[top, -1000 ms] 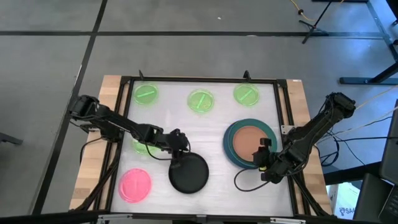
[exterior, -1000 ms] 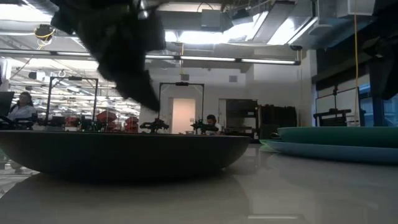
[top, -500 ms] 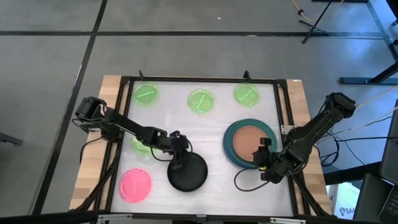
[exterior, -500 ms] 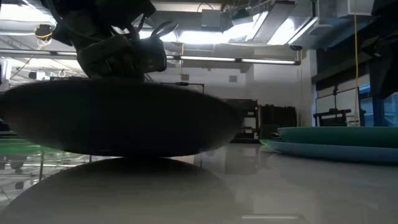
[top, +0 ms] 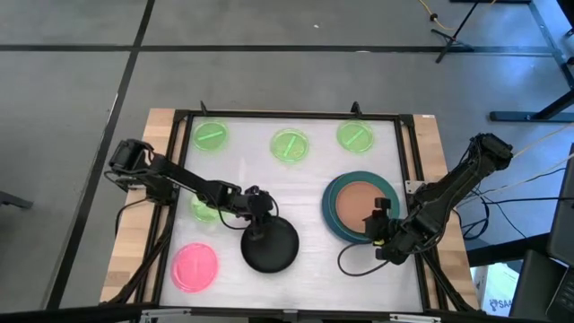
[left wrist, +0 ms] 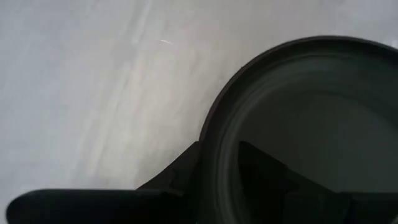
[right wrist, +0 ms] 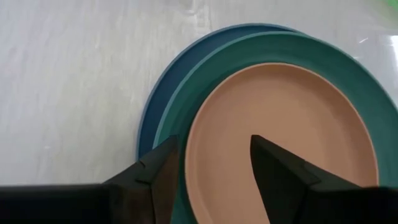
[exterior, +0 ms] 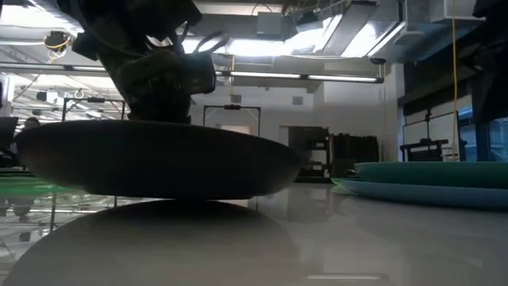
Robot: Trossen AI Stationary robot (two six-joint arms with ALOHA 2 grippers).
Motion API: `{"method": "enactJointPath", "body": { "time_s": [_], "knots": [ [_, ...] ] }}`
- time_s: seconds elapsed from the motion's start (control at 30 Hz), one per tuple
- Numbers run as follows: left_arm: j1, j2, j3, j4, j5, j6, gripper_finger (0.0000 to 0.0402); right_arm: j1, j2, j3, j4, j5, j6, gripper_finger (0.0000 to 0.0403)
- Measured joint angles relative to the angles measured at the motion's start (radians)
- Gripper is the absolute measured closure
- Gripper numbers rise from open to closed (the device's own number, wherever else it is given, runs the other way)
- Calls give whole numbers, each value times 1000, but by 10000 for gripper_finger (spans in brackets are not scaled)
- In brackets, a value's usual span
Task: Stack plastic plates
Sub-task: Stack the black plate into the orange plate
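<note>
My left gripper (top: 257, 221) is shut on the black plate (top: 272, 248), which the low view shows as a dark disc (exterior: 151, 163) hanging just above the table. A stack has the slate-blue plate (right wrist: 158, 99) at the bottom, the teal-green plate (right wrist: 186, 106) on it and the tan-orange plate (top: 360, 205) on top. My right gripper (right wrist: 214, 168) is open above the near edge of that stack. The pink plate (top: 195, 266) lies flat near the table's near left corner. Three lime-green plates (top: 290, 145) lie along the far edge. A fourth (top: 203, 212) is half hidden under my left arm. My left gripper (left wrist: 217, 155) pinches the black plate's rim (left wrist: 211, 124) at its far left edge, with one finger (left wrist: 249, 158) inside the plate and one (left wrist: 183, 171) outside. The fingers come from above, pointing down. The plate is lifted clear of the table and slightly tilted.
A black frame (top: 269, 115) borders the white table top, with wooden strips (top: 148, 179) outside it. Bare white surface lies between the black plate and the stack (top: 309, 233). Cables (top: 354, 265) loop on the table beside my right arm.
My left gripper has come down and now holds the black plate. The plate rested on the table a second ago and now hangs clear of it, shifted slightly toward the far edge. My right arm has kept still.
</note>
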Motion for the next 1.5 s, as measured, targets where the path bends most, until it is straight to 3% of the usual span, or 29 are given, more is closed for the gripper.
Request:
{"method": "enactJointPath", "body": {
  "time_s": [0.33, 0.7, 0.87, 1.5],
  "knots": [
    [52, -7, 2, -6, 134, 24, 305, 0, 0, 0, 13, 18, -22, 217],
    [35, -77, 11, -40, 93, 77, 305, 0, 0, 0, 58, 42, -73, 217],
    [24, -73, 1, -94, 19, 77, 305, 0, 0, 0, 61, 42, -73, 217],
    [3, -72, -34, -87, 52, 42, 305, 0, 0, 0, 60, 52, -79, 217]
  ]
}}
